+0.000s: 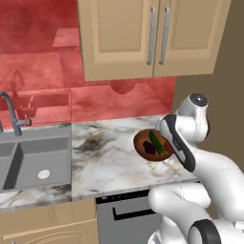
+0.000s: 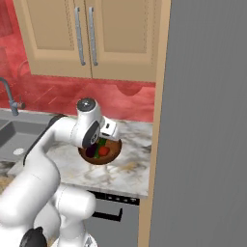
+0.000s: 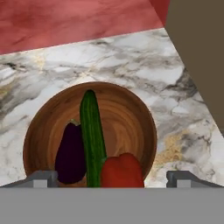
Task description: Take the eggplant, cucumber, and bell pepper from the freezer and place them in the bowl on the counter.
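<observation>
Three vegetables in the bowl

In it the cucumber lies between the eggplant and bell pepper (all touching); it rests on the counter, the gripper above it with jaws spread wide, holding nothing.

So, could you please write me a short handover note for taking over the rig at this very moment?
Gripper: jaws wide open, holding nothing, above the bowl.
Bowl sits on the counter, near the freezer, whose door is closed.
Inside the bowl: eggplant, cucumber beside it, bell pepper at the near rim.
Done: all three vegetables are in the bowl.
Left: nothing to move; probably just lift the arm clear.
</observation>
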Robot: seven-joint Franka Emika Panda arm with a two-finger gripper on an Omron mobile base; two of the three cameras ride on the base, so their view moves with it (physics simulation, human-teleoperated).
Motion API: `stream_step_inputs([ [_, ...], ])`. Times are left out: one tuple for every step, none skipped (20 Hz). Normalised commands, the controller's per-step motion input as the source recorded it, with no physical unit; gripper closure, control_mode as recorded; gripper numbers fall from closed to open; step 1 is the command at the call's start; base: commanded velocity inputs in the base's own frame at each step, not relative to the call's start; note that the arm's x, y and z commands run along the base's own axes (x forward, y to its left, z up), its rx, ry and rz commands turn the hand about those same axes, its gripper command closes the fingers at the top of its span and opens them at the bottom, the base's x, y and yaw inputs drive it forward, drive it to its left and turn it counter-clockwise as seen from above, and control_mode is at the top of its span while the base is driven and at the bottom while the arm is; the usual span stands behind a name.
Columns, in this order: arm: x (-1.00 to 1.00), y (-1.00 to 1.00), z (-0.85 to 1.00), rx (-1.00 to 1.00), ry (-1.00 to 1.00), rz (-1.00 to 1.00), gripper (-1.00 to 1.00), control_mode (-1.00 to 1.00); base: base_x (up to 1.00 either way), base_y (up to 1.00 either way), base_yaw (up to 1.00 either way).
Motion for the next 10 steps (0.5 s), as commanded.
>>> stream_step_inputs([
  [-0.56, 0.04, 0.64, -0.01, -0.09, 0.0, -1.0, -1.0, 0.0, 0.0, 0.0],
  [-0.64, 0.0, 0.69, 0.0, -0.06, -0.01, -1.0, -1.0, 0.0, 0.0, 0.0],
  [-0.62, 0.0, 0.65, -0.02, -0.09, -0.05, -1.0, -1.0, 0.0, 0.0, 0.0],
  [-0.57, 0.0, 0.68, -0.02, -0.11, -0.03, -1.0, -1.0, 0.0, 0.0, 0.0],
  [-0.64, 0.0, 0.77, 0.0, -0.02, -0.01, -1.0, -1.0, 0.0, 0.0, 0.0],
  [-0.62, 0.0, 0.76, 0.0, -0.01, -0.01, -1.0, -1.0, 0.0, 0.0, 0.0],
  [-0.6, 0.0, 0.84, 0.0, 0.0, -0.01, -1.0, -1.0, 0.0, 0.0, 0.0],
  [-0.7, 0.06, 0.89, 0.0, 0.0, 0.0, -1.0, -1.0, 0.0, 0.0, 0.0],
  [-0.68, 0.2, 0.62, -0.06, 0.0, -0.01, -1.0, -1.0, 0.0, 0.0, 0.0],
  [-0.6, 0.23, 0.73, -0.03, 0.0, 0.0, -1.0, -1.0, 0.0, 0.0, 0.0],
])
